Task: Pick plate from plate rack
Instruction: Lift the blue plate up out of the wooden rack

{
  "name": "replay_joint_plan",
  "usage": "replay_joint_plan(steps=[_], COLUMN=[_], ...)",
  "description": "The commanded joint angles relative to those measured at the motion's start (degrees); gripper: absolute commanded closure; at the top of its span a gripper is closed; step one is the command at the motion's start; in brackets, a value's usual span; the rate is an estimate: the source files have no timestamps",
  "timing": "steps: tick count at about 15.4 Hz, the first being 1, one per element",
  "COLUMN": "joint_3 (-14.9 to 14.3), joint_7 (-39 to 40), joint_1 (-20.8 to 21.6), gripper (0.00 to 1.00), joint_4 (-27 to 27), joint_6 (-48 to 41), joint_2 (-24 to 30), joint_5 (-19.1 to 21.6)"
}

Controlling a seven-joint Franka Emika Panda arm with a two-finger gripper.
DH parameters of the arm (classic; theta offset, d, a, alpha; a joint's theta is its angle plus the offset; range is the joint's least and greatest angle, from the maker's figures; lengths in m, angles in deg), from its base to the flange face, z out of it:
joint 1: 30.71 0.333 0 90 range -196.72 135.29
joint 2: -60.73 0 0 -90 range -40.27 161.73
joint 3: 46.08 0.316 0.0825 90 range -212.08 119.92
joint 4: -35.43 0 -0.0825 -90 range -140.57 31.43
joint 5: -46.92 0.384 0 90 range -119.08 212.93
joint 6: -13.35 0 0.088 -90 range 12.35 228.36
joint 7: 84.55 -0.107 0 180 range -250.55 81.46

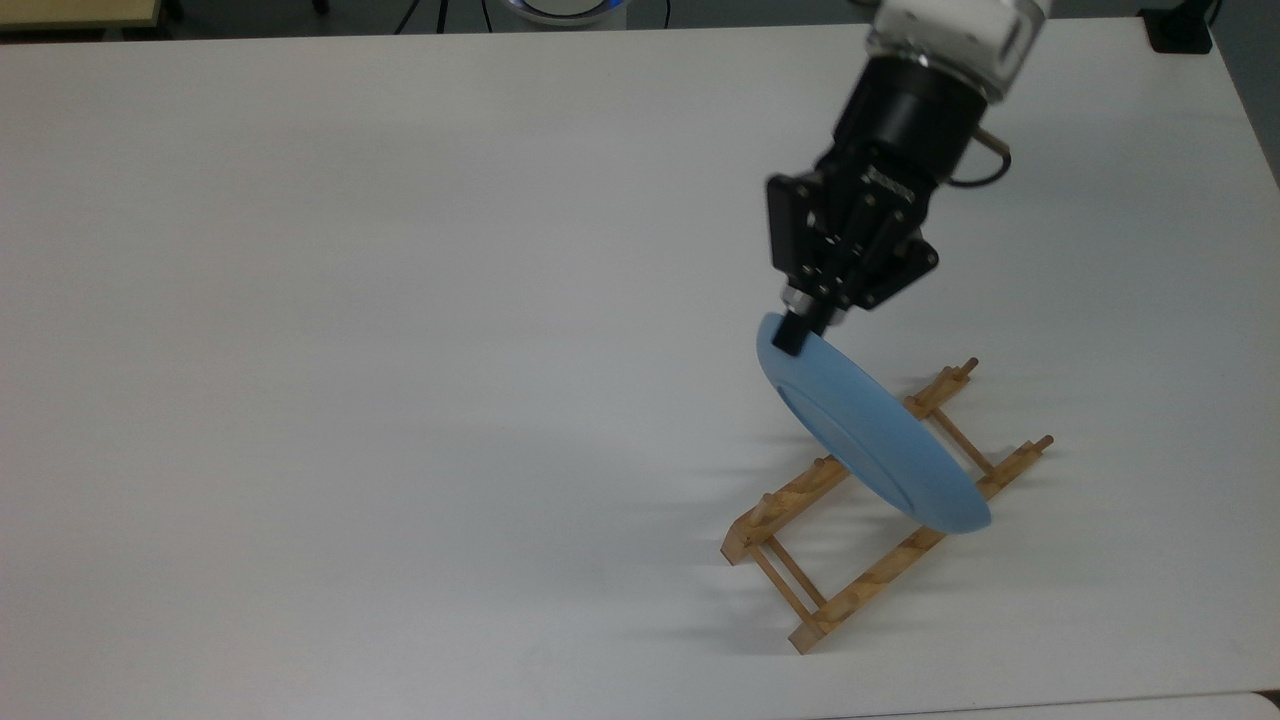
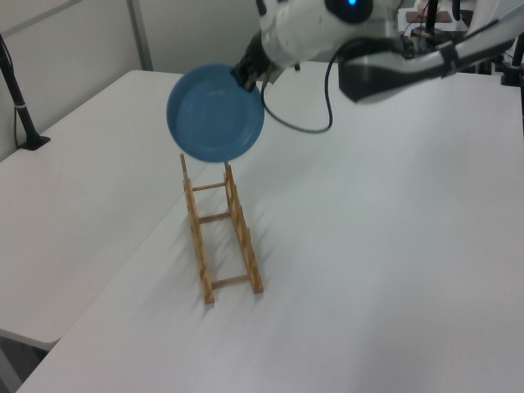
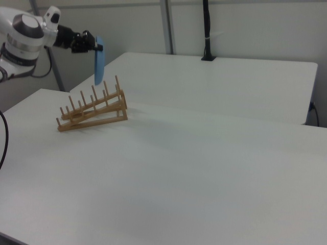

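In the top view the gripper (image 1: 797, 338) pinches the upper rim of the plate (image 1: 872, 436), which hangs above the plate rack (image 1: 880, 505). A good lift goes straight up until the lower edge passes the pegs.

In the left view one plate (image 2: 215, 114) hangs over one plate rack (image 2: 219, 236).

In the right view the plate (image 3: 98, 59) is clear of the pegs; one gripper (image 3: 95, 47) holds it.

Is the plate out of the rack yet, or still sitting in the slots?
Out. The plate hangs above the plate rack, clear of the pegs in the left view, with the gripper shut on its upper rim.
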Motion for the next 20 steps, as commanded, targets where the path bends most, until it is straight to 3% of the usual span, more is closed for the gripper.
replay_joint_plan(steps=[1,4,6,8,10,14,20], joint_3=[1.0,2.0,2.5,2.9,2.8,2.7,2.2], joint_7=[-0.8,0.5,5.7,14.7,23.8,36.7,46.7], joint_1=[-4.2,-8.2,-11.9,-16.2,-20.6,-27.6,-29.6], gripper=[1.0,1.0,1.0,1.0,1.0,1.0,1.0], joint_4=[-3.4,-7.1,-11.6,-12.9,-13.4,-17.0,-18.3], joint_6=[1.2,0.7,-0.8,-9.2,-18.4,-25.1,-27.9], joint_2=[5.7,10.1,13.7,15.0,14.6,14.0,12.5], joint_5=[13.2,29.8,41.5,52.2,59.6,63.8,63.2])
